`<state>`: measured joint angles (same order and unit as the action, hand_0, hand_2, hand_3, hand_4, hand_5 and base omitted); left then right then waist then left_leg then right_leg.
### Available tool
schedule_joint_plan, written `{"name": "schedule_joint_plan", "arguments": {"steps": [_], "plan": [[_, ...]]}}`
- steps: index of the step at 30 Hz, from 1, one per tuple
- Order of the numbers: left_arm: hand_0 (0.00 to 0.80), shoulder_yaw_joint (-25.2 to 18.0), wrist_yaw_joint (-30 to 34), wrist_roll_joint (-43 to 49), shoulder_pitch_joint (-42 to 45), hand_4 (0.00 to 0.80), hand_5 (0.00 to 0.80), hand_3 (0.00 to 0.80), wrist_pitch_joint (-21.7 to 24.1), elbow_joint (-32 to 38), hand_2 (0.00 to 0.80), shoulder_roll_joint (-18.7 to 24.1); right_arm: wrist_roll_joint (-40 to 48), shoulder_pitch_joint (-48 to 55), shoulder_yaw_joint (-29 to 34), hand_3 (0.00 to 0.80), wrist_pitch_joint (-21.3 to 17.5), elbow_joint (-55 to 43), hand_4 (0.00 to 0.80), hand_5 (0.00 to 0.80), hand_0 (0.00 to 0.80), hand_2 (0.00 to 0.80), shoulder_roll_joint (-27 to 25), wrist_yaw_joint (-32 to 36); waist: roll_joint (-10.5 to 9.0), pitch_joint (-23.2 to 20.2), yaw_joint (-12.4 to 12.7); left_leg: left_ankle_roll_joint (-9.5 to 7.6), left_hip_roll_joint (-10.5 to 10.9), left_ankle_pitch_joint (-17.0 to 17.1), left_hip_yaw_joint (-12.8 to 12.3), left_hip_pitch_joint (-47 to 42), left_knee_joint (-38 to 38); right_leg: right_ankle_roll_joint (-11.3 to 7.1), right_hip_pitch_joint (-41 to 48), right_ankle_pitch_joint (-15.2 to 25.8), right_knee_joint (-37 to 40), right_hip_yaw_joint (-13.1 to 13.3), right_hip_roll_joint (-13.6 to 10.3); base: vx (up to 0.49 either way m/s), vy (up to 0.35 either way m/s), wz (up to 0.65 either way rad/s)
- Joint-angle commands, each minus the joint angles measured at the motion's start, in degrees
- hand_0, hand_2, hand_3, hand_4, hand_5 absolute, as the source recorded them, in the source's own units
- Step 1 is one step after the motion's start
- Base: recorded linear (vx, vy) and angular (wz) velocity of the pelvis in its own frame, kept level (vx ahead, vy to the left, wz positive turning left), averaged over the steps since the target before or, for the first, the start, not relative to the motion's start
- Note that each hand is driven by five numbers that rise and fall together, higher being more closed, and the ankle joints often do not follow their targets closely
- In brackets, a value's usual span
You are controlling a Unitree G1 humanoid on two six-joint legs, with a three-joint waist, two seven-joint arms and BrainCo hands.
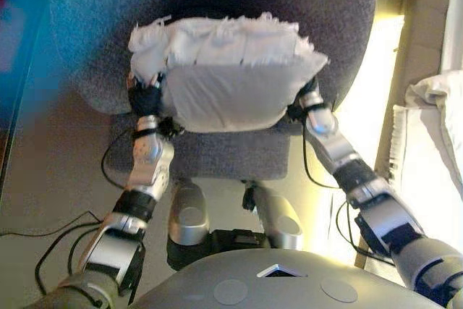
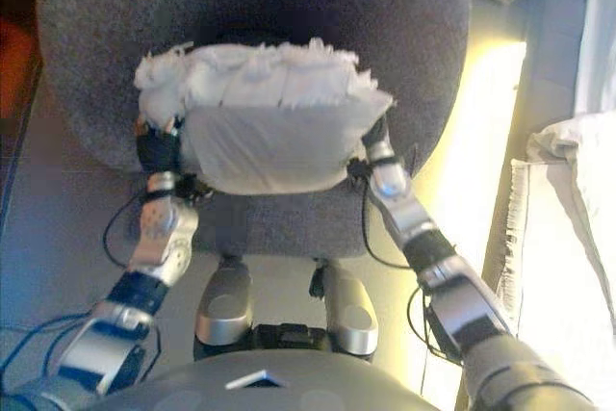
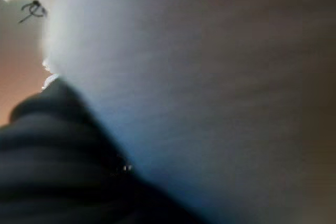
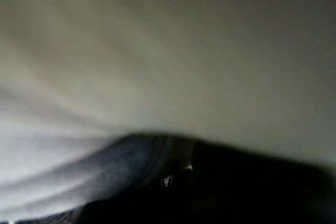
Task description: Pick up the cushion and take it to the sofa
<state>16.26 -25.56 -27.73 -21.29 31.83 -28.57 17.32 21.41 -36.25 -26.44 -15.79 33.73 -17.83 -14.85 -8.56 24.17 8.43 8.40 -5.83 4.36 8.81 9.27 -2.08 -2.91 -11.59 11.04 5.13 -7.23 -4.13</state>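
Observation:
A white cushion (image 1: 224, 77) with a fringed far edge sits between my two hands, over the grey fabric armchair (image 1: 87, 27). My left hand (image 1: 145, 98) presses against its left side and my right hand (image 1: 309, 103) against its right side. My right hand is mostly hidden behind the cushion. In the left wrist view the white cloth (image 3: 199, 87) fills the picture past the dark cover, and the right wrist view shows the cloth (image 4: 168, 51) just as close. I cannot tell whether the cushion rests on the chair seat (image 1: 224, 155) or is lifted off it.
A piece of white upholstered furniture with white cloth on it (image 1: 434, 135) stands at the right edge, past a strip of sunlit floor (image 1: 369, 92). Dark cables (image 1: 43, 233) lie on the floor at the lower left. A dark blue surface (image 1: 18, 41) lines the left edge.

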Motion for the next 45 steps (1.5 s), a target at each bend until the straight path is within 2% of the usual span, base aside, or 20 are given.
{"name": "schedule_joint_plan", "arguments": {"steps": [1,3,6,7,8,9,10,11,12,13,18,22,27,31,34,35,38,45], "plan": [[0.8,6.65,-0.94,7.45,-11.04,0.8,0.8,0.8,2.28,-0.59,0.8,-4.18,2.78,-11.99,-6.9,0.8,-1.28,0.32,0.8,0.8,0.8,0.8,4.35,2.18,-0.42,3.04,1.0,-3.85,2.5,-2.71,-1.64,2.26,-0.62,-3.65,2.34,-5.21,-0.13,0.2,-1.26,-0.092,0.062,0.02],[0.8,6.69,-1.33,7.57,-12.88,0.8,0.8,0.8,1.81,-2.82,0.8,-4.82,2.99,-14.46,-6.42,0.8,-0.9,3.62,0.8,0.8,0.8,0.8,4.5,2.15,-0.08,3.47,1.04,-3.66,2.62,-2.24,-1.62,2.76,-0.81,-3.54,1.84,-5.12,-0.13,-0.11,-1.31,-0.075,0.086,0.08],[0.8,6.21,-2.56,5.11,-18.55,0.8,0.8,0.8,-1.34,-9.58,0.8,-5.82,2.77,-21.23,-5.46,0.8,1.55,11.91,0.8,0.8,0.8,0.8,3.75,0.75,0.99,4.76,0.64,-3.24,2.8,-0.76,-2.18,4.27,-1.48,-3.47,0.15,-4.65,-0.13,-0.62,-1.54,-0.109,0.137,0.11],[0.656,6.18,-2.58,4.5,-19.62,0.656,0.656,0.656,-2.59,-10.87,0.656,-5.74,2.94,-22.31,-5.45,0.8,2.16,13.05,0.8,0.8,0.8,0.8,3.43,0.25,1.15,5.0,0.45,-3.17,2.84,-0.54,-2.34,4.58,-1.54,-3.48,-0.19,-4.55,-0.13,-0.71,-1.59,-0.094,0.127,0.06],[0.424,6.28,-2.65,3.59,-21.17,0.424,0.424,0.424,-4.3,-12.61,0.424,-5.16,3.18,-23.48,-5.08,0.8,2.79,14.91,0.8,0.8,0.8,0.8,2.91,-0.48,1.3,5.31,0.12,-3.09,2.92,-0.27,-2.54,5.0,-1.56,-3.45,-0.68,-4.42,-0.13,-0.73,-1.63,-0.071,0.122,0.03],[0.091,6.19,-2.89,2.82,-22.56,0.091,0.091,0.091,-4.47,-14.38,0.091,-4.63,3.44,-24.72,-4.53,0.8,3.33,16.54,0.8,0.8,0.8,0.8,2.3,-0.81,1.47,5.47,-0.18,-3.02,3.01,-0.03,-2.77,5.3,-1.61,-3.44,-1.08,-4.29,-0.13,-0.78,-1.7,-0.058,0.117,0.07],[0.0,5.99,-3.4,2.28,-23.32,0.0,0.0,0.0,-5.34,-15.17,0.0,-4.26,3.82,-25.5,-4.4,0.496,3.66,17.25,0.496,0.496,0.496,0.496,1.91,-1.31,1.59,5.59,-0.35,-2.97,3.03,0.08,-2.91,5.46,-1.64,-3.43,-1.32,-4.2,-0.13,-0.8,-1.75,-0.038,0.124,0.05],[0.0,5.19,-4.91,0.93,-24.22,0.0,0.0,0.0,-5.31,-16.71,0.0,-3.32,4.28,-26.22,-3.68,0.417,3.33,18.74,0.417,0.417,0.417,0.417,0.9,-1.29,1.83,5.6,-0.64,-2.85,3.03,0.24,-3.28,5.58,-1.73,-3.44,-1.62,-4.17,-0.16,-0.94,-1.88,-0.017,0.118,0.02],[0.0,4.16,-6.54,-0.32,-24.59,0.0,0.0,0.0,-4.32,-17.74,0.0,-2.49,4.49,-26.44,-3.26,0.179,3.29,19.36,0.179,0.179,0.179,0.179,0.17,-1.62,1.98,5.59,-0.86,-2.79,3.07,0.24,-3.47,5.53,-1.8,-3.47,-1.74,-4.22,-0.23,-0.93,-1.97,-0.007,0.117,-0.03],[0.0,3.29,-7.81,-1.37,-24.7,0.0,0.0,0.0,-3.79,-18.11,0.0,-1.66,4.79,-26.47,-2.95,0.0,3.25,19.46,0.0,0.0,0.0,0.0,-0.55,-2.29,2.08,5.59,-1.02,-2.72,3.1,0.24,-3.66,5.49,-1.8,-3.51,-1.87,-4.26,-0.32,-0.95,-2.05,-0.004,0.103,-0.03],[0.0,-3.93,-12.17,-7.24,-20.21,0.0,0.0,0.0,-1.24,-18.06,0.0,4.87,7.64,-22.8,1.36,0.0,1.16,18.07,0.0,0.0,0.0,0.0,-7.24,-5.33,3.15,5.53,-1.12,-2.6,3.45,-0.04,-4.4,5.35,-1.4,-3.62,-2.35,-4.83,-1.06,-1.21,-2.69,0.016,0.048,0.01],[0.0,-15.86,-13.02,-20.69,-12.84,0.0,0.0,0.0,0.62,-19.44,0.0,9.9,8.17,-17.93,5.72,0.0,0.69,16.44,0.0,0.0,0.0,0.0,-12.78,-7.3,3.99,5.02,-0.65,-2.48,3.68,-1.01,-4.73,4.83,-0.52,-3.9,-1.74,-5.56,-1.21,-1.71,-3.45,0.049,0.026,-0.02],[0.0,-26.09,-15.18,-29.49,-5.53,0.0,0.0,0.0,1.0,-18.87,0.0,13.02,9.67,-12.05,11.6,0.0,0.01,12.99,0.0,0.0,0.0,0.0,-16.68,-10.85,4.9,3.94,-0.13,-2.57,4.03,-2.25,-4.65,4.18,0.43,-4.13,-0.73,-6.36,-1.3,-2.77,-4.22,0.035,-0.013,-0.01],[0.0,-32.19,-16.52,-38.57,-1.88,0.0,0.0,0.0,0.95,-21.94,0.0,14.55,8.14,-8.67,14.18,0.0,2.08,11.11,0.0,0.0,0.0,0.0,-18.1,-11.76,5.49,1.81,-0.14,-2.69,4.27,-2.93,-4.7,2.78,0.0,-4.33,0.6,-6.99,-0.99,-3.46,-4.62,0.005,0.005,0.01],[0.0,-36.12,-16.13,-47.62,1.14,0.0,0.0,0.0,-0.56,-24.54,0.0,14.34,7.75,-5.83,15.68,0.0,2.81,9.51,0.0,0.0,0.0,0.0,-18.55,-12.19,5.86,-0.26,-0.55,-2.83,4.32,-3.37,-4.89,1.22,-0.69,-4.46,1.65,-7.46,-0.89,-3.63,-4.82,0.05,0.036,0.09],[0.0,-37.01,-15.91,-48.11,2.47,0.0,0.0,0.0,-1.29,-26.08,0.0,14.06,7.33,-4.68,16.42,0.0,3.0,9.0,0.0,0.0,0.0,0.0,-18.45,-12.47,6.02,-1.14,-0.82,-2.88,4.33,-3.55,-5.02,0.61,-0.99,-4.52,2.02,-7.63,-0.85,-3.56,-4.85,0.08,0.069,0.05],[0.0,-38.22,-19.78,-44.22,6.64,0.0,0.0,0.0,-4.07,-28.22,0.0,12.76,6.74,0.36,19.59,0.0,2.86,7.74,0.0,0.0,0.0,0.0,-19.05,-12.25,6.97,-3.66,-1.66,-3.16,4.56,-3.82,-5.17,-1.03,-2.15,-4.74,2.98,-8.0,-0.72,-3.18,-4.99,0.081,0.086,0.03],[0.0,-42.64,-16.51,-42.45,17.58,0.0,0.0,0.0,-10.64,-33.7,0.0,8.17,5.68,14.13,30.03,0.0,0.82,6.32,0.0,0.0,0.0,0.0,-17.89,-13.83,8.58,-9.34,-2.59,-3.74,4.85,-4.97,-5.22,-4.24,-2.43,-5.29,5.76,-8.44,-0.56,-2.75,-5.53,0.129,0.057,0.03]]}}
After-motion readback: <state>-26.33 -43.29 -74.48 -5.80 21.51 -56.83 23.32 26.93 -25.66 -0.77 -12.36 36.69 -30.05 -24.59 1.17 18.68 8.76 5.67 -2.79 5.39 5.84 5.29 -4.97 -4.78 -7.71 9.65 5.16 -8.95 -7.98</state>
